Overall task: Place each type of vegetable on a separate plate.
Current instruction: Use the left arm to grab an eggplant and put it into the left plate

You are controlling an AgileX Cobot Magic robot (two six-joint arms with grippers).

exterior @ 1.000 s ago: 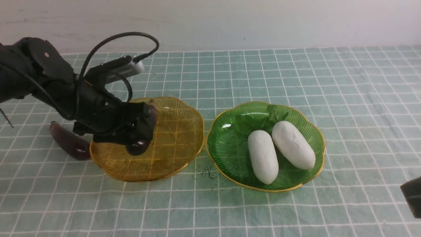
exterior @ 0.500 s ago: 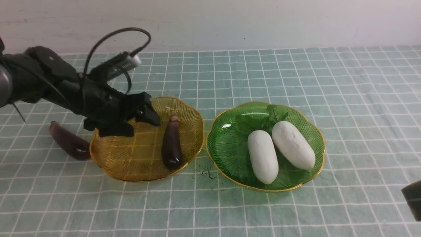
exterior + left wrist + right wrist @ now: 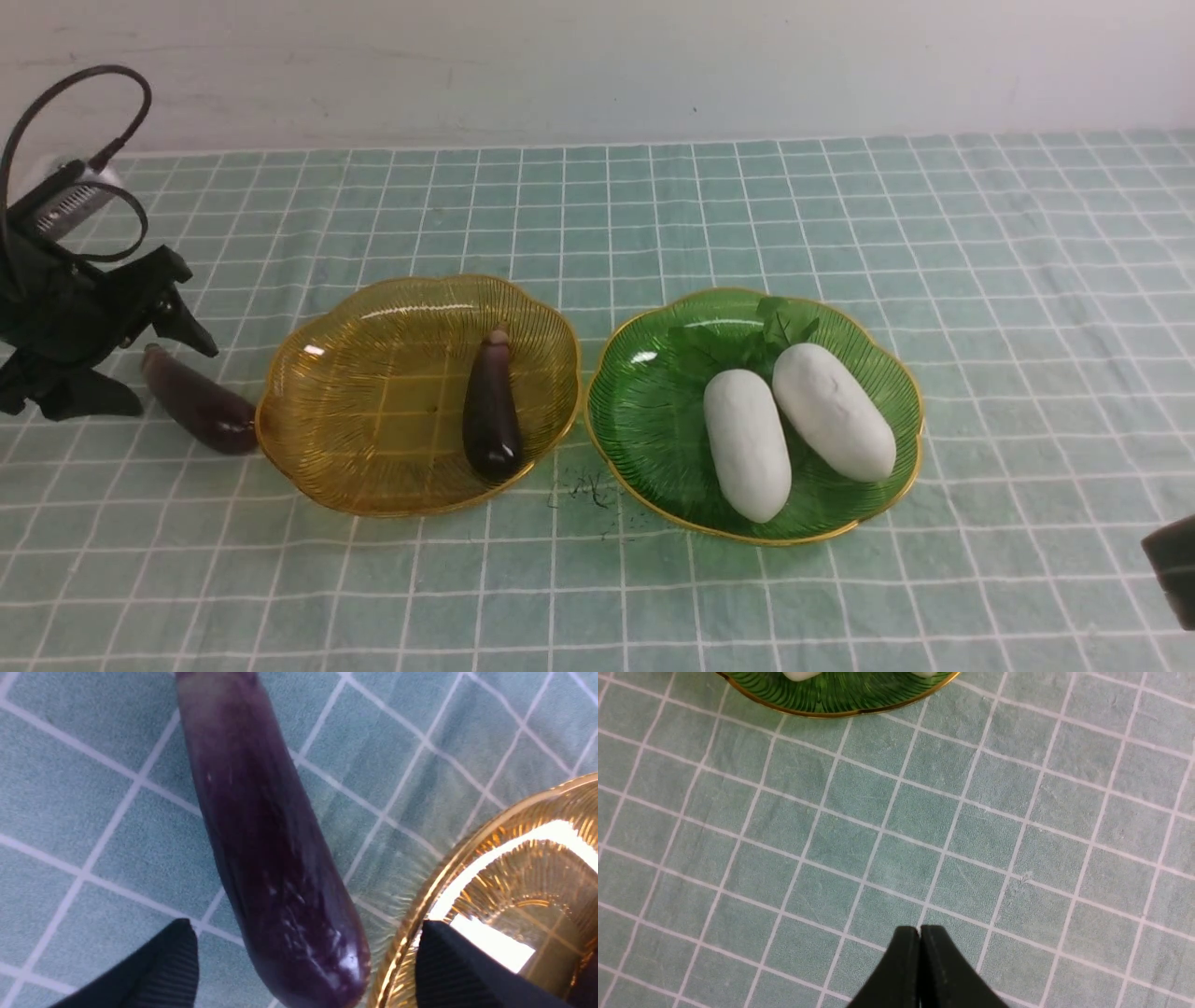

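Note:
One dark purple eggplant (image 3: 490,411) lies in the amber plate (image 3: 373,420). The other eggplant (image 3: 196,403) (image 3: 266,858) rests on the cloth, its fat end against that plate's left rim (image 3: 467,858). My left gripper (image 3: 161,375) (image 3: 304,924) hovers open over this second eggplant; one finger (image 3: 173,961) is beside it and the other (image 3: 448,970) is over the plate rim, neither touching it. Two white radishes (image 3: 745,443) (image 3: 833,411) lie in the green plate (image 3: 653,411) (image 3: 831,704). My right gripper (image 3: 920,928) is shut and empty above the cloth at the near right (image 3: 1176,565).
A green checked cloth (image 3: 840,205) covers the table up to a pale wall (image 3: 597,65) at the back. A few dark crumbs (image 3: 588,490) lie between the two plates at the front. The left arm's cable (image 3: 84,84) loops above its wrist.
The left gripper let go of an eggplant in the amber plate, then drew back left and now hangs open over the eggplant on the cloth. The right arm stayed put.

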